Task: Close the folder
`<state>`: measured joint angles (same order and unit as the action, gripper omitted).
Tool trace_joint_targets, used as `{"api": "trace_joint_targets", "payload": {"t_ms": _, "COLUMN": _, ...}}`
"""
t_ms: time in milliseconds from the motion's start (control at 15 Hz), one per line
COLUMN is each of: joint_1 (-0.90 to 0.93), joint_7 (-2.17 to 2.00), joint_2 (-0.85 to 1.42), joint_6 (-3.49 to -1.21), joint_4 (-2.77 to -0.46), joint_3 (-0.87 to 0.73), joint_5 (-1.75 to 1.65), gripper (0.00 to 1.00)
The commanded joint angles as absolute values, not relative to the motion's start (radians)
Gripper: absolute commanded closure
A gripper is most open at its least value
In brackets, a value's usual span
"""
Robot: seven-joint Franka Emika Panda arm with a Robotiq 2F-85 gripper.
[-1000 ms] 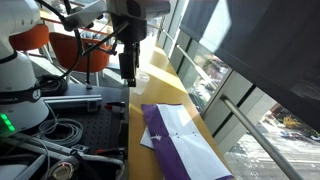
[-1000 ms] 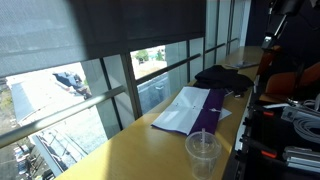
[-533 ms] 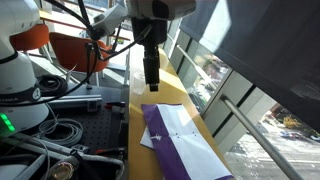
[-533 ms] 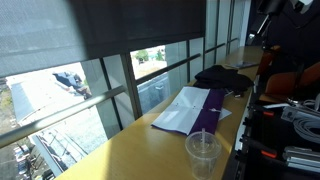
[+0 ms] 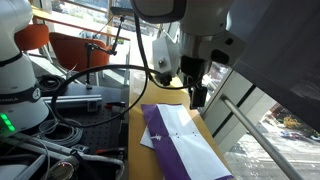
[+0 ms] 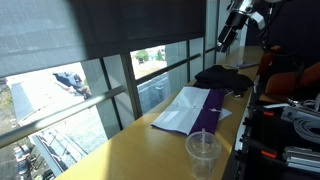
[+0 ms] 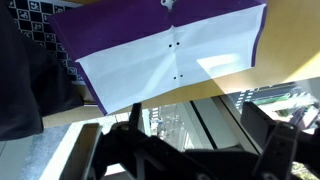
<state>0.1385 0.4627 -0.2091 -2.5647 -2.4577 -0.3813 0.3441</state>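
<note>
Folder [image 5: 180, 135] lying open and flat on tabletop [image 6: 140, 150], white sheets [image 7: 170, 75] facing up, purple cover [image 7: 110, 30] spread aside, sitting below the fingers [image 7: 275, 152] | gripper [image 5: 199, 97] hovering above one edge, fingers spread apart, gripping nothing | probably lining up to catch the cover and fold it over.

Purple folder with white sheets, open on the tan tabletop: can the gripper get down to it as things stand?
Probably yes: the gripper hangs in open air over the purple folder, window side, nothing between them. The clear plastic cup and black cloth sit off its ends.
</note>
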Motion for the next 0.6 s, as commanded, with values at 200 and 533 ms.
{"api": "trace_joint_targets", "payload": {"t_ms": 200, "joint_1": -0.017, "joint_7": 0.537, "joint_2": 0.229, "joint_6": -2.403, "joint_4": -2.034, "joint_3": -0.285, "joint_5": 0.493, "gripper": 0.00}}
{"api": "trace_joint_targets", "payload": {"t_ms": 533, "joint_1": -0.240, "joint_7": 0.586, "joint_2": 0.479, "joint_6": -2.278, "joint_4": -1.734, "joint_3": -0.146, "joint_5": 0.457, "gripper": 0.00}}
